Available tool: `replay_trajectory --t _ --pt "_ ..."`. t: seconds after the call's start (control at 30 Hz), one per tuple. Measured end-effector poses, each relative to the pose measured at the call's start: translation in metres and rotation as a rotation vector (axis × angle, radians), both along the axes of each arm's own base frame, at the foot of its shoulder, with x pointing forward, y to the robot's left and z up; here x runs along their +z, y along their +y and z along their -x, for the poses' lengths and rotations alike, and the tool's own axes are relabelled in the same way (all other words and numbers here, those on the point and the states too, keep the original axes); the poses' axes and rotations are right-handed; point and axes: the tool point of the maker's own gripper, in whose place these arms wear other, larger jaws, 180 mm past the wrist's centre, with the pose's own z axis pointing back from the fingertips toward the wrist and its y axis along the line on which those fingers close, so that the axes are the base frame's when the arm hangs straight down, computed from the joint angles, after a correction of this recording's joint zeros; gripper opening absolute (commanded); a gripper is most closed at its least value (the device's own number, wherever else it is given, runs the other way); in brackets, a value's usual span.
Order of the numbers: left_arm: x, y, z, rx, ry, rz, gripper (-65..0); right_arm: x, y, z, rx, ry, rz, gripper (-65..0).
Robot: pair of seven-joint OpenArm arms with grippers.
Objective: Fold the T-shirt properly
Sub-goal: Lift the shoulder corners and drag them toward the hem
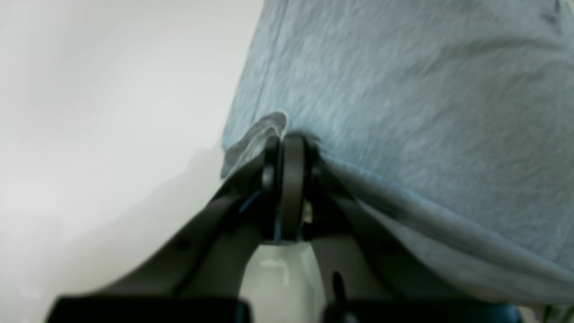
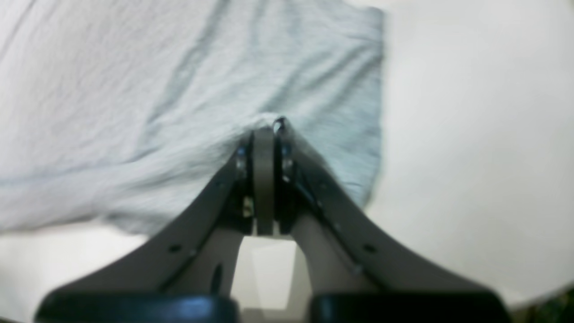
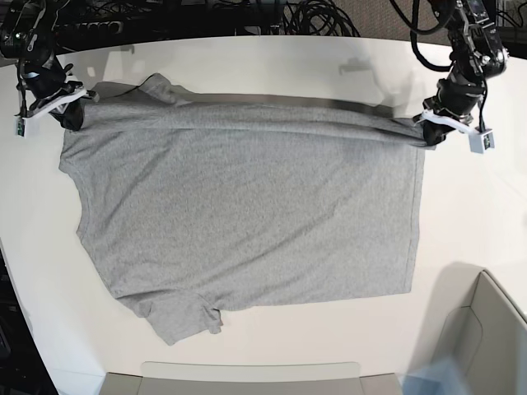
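Note:
The heather-grey T-shirt (image 3: 247, 214) lies plain side up on the white table (image 3: 469, 214). Its neck end is at the left and its hem at the right. Its far edge is pulled taut in a long fold between both grippers. My left gripper (image 3: 426, 129) is shut on the far hem corner; the left wrist view shows cloth pinched at its tips (image 1: 287, 139). My right gripper (image 3: 70, 111) is shut on the far shoulder end; the right wrist view shows cloth bunched at its tips (image 2: 269, 128). One sleeve (image 3: 160, 87) sticks out at the back and the other (image 3: 181, 317) at the front. No lettering shows.
A grey bin (image 3: 486, 337) stands at the front right corner, and a grey tray edge (image 3: 247, 378) runs along the front. Black cables (image 3: 313, 16) lie beyond the table's far edge. Bare table surrounds the shirt.

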Motion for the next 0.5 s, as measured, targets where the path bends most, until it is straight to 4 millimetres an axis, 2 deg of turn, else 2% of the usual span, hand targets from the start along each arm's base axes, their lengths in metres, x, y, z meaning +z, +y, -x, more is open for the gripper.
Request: replay_trajectory --t 0.1,0.27,0.4,0.5 --pt "0.002 0.000 -0.013 0.003 -0.016 0.014 -65.0 0.000 0.006 -0.015 0.042 -0.005 0.050 -65.0" --pt "-0.013 0.004 -0.023 0.029 0.017 0.061 -65.0 -0.002 0.022 -0.041 0.100 -0.018 0.105 -65.0" --pt "-0.018 0.006 -0.028 0.040 0.025 0.077 -65.0 -0.014 0.016 -0.057 0.094 0.004 0.127 -65.0" --pt "-0.011 0.006 -0.038 0.036 -0.003 0.076 -65.0 -0.018 0.015 -0.068 0.091 0.008 0.120 -65.0"
